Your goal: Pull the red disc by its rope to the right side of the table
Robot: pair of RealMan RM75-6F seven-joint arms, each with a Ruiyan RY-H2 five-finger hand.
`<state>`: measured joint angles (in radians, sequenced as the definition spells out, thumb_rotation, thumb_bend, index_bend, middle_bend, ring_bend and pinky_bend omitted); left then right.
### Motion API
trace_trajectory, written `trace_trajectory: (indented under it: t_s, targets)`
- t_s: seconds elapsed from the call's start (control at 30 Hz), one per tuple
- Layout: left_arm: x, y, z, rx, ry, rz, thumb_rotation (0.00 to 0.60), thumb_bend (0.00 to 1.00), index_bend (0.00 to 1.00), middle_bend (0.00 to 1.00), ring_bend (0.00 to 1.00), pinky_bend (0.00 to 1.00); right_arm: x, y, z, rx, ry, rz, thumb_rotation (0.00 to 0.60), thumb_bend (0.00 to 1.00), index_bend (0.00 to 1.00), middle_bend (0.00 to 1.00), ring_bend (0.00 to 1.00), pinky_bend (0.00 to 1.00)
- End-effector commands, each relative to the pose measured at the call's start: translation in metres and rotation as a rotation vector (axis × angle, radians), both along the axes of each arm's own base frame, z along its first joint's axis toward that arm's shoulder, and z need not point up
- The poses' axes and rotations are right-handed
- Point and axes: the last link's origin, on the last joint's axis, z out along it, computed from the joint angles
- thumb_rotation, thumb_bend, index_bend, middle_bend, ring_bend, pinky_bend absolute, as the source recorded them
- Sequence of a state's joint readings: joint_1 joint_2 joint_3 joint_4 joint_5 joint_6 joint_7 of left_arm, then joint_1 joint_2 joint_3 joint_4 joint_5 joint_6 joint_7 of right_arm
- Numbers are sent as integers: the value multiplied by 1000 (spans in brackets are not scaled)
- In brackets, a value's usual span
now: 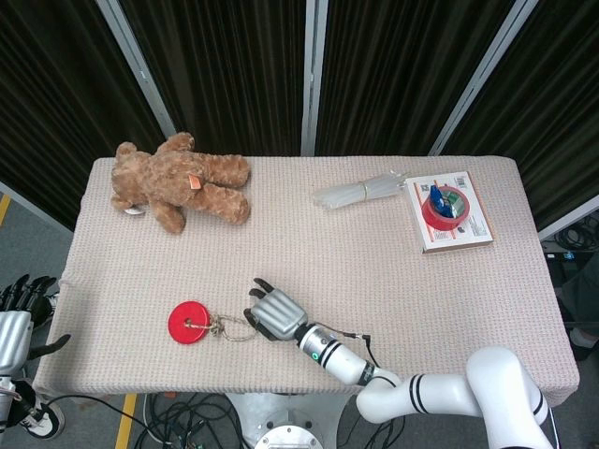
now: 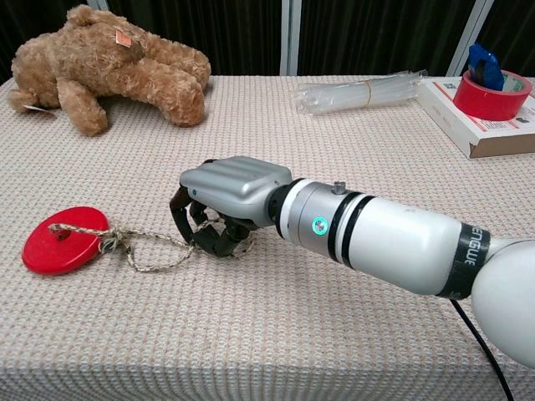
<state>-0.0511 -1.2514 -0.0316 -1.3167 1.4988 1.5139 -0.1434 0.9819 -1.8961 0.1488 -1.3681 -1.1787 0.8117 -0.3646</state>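
The red disc [image 1: 188,323] [image 2: 63,240] lies flat near the table's front left. Its thin braided rope [image 1: 225,327] [image 2: 144,251] runs rightward from the disc's centre hole in a loose loop. My right hand [image 1: 274,313] [image 2: 230,196] sits at the rope's right end with its fingers curled down around the rope, gripping it against the tablecloth. My left hand [image 1: 21,304] hangs off the table's left edge, low and apart from everything, fingers spread.
A brown teddy bear [image 1: 178,180] [image 2: 104,63] lies at the back left. A bundle of clear tubes [image 1: 363,191] [image 2: 359,92] rests at the back centre. A flat box [image 1: 477,229] carrying a red tape roll [image 1: 445,210] [image 2: 491,90] sits at the back right.
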Motion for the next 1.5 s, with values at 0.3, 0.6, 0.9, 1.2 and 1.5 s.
trace_trajectory:
  t_s: [0.3, 0.6, 0.9, 1.2, 1.5]
  targets:
    - [0, 0, 1, 4, -1, -2, 600, 14, 132, 123, 24, 117, -1, -2, 8, -21, -42, -20, 600, 523, 761, 809, 503, 259]
    - [3, 2, 1, 5, 0, -8, 600, 14, 132, 123, 24, 117, -16, -9, 24, -44, -74, -79, 600, 551, 930, 903, 641, 420]
    - [4, 3, 3, 12, 1, -12, 600, 14, 132, 123, 24, 118, -39, -16, 61, -97, -110, -139, 600, 584, 963, 910, 644, 421]
    - [9, 6, 0, 4, 3, -19, 600, 14, 132, 123, 24, 117, -92, -23, 124, -206, -118, -251, 600, 613, 1000, 930, 661, 422]
    - [13, 7, -3, 1, 11, -24, 600, 14, 132, 123, 24, 117, -172, -13, 179, -324, -87, -422, 600, 622, 1000, 937, 662, 422]
